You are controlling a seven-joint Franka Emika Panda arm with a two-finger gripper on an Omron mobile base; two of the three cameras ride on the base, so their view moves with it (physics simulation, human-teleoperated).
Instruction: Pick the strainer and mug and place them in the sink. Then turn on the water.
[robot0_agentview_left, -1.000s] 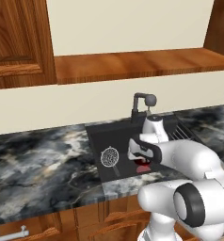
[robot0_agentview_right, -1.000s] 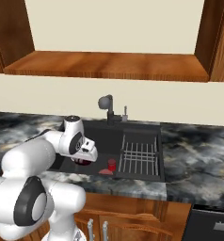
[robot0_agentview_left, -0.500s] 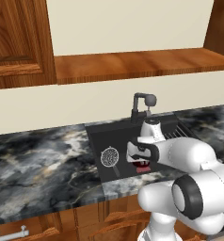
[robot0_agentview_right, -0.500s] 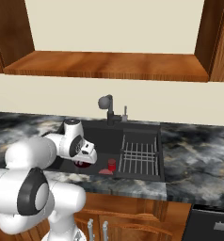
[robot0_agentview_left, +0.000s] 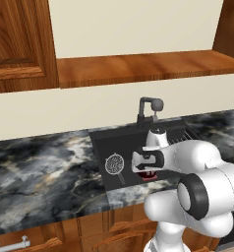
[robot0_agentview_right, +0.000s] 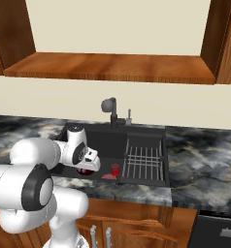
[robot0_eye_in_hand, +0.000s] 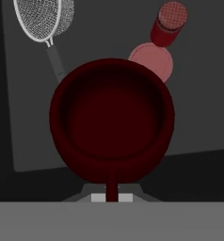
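Gripper: the gripper (robot0_eye_in_hand: 112, 197) is pressed together on the thin handle of the mug (robot0_eye_in_hand: 112, 120), pinching it at the near edge; the mug hangs mouth-up in front of it, over the floor of the sink (robot0_eye_in_hand: 198, 84).
Mug from the sides: in the left base view the mug (robot0_agentview_left: 147, 173) peeks out dark red under the white hand, inside the sink (robot0_agentview_left: 102, 142), in front of the faucet (robot0_agentview_left: 149, 111). In the right base view the mug (robot0_agentview_right: 85, 171) sits low at the sink's front left part, under the hand, and the gripper (robot0_agentview_right: 88, 167) is mostly hidden by the wrist.
Strainer: the strainer (robot0_agentview_left: 114, 165) lies on the sink floor, left of the mug and apart from it, its handle pointing to the sink's front edge. In the hand view the strainer (robot0_eye_in_hand: 42, 20) lies beyond the mug.
Other things in the sink: a small brighter red cup (robot0_agentview_right: 115, 169) stands just left of the wire rack (robot0_agentview_right: 144, 157), with a flat pink disc (robot0_agentview_right: 108, 177) beside it.
Faucet: no stream falls from the faucet (robot0_agentview_right: 110, 109).
Counter: dark marbled counter (robot0_agentview_left: 40, 167) surrounds the sink.
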